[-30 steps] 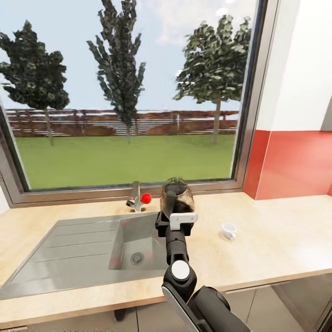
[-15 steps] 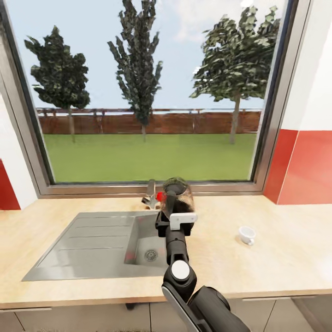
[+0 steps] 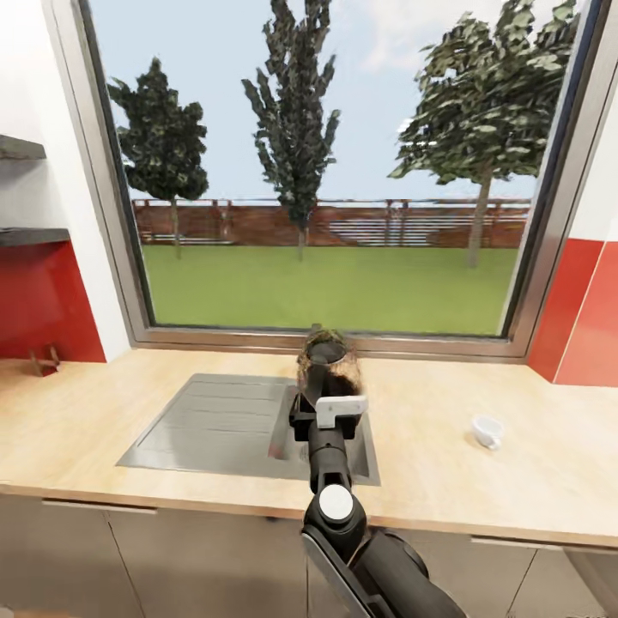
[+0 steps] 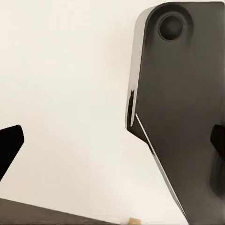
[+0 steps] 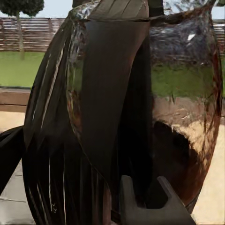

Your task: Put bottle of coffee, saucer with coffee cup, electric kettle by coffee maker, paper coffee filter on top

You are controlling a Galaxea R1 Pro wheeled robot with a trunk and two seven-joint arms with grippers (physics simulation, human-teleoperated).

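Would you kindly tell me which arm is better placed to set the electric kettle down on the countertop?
The right. Its hand already grips the electric kettle by the handle, held over the sink edge above the kitchen countertop. The left wrist view shows a pale floor, so that arm looks to be well away from the counter.

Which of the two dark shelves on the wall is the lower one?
The lower shelf is the one just above the red wall, left of the window. The other shelf hangs higher, against the white wall.
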